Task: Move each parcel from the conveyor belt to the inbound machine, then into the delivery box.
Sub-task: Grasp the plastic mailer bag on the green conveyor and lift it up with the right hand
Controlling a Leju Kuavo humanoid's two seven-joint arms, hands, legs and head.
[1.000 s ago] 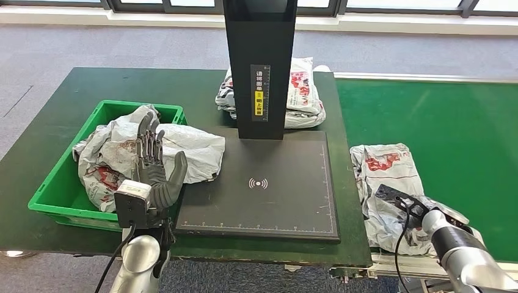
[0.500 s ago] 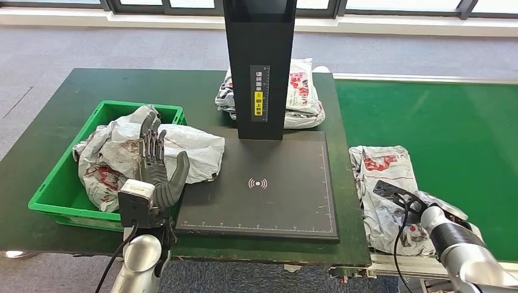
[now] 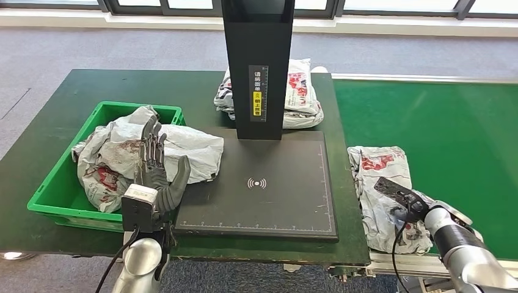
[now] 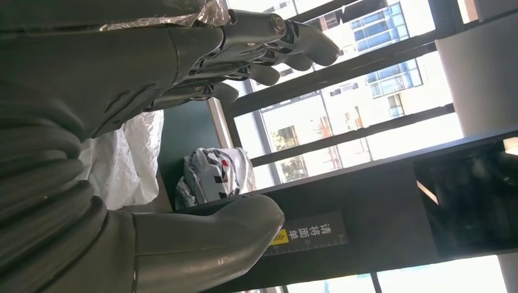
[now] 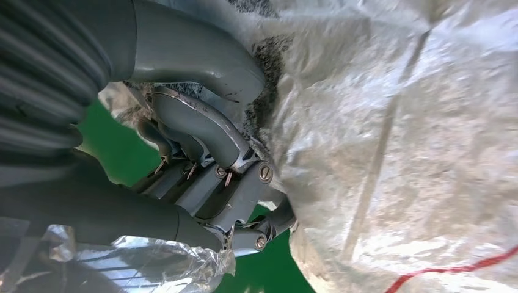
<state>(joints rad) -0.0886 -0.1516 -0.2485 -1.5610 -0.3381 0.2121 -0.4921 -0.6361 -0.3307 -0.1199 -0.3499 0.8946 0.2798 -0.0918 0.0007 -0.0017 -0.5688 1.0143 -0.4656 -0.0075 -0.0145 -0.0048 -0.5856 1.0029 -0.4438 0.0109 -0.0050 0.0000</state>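
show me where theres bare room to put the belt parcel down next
The black scanner pad is bare from its front edge back to the black column. The green belt is bare beyond the parcel that the right hand grips. It is crowded in the green bin, heaped with parcels beside the raised left hand, and behind the column, where stacked parcels lie.

A dark green table stood on grey carpet. Beyond it ran a row of windows with dark frames; the left wrist view showed buildings outside through the glass.
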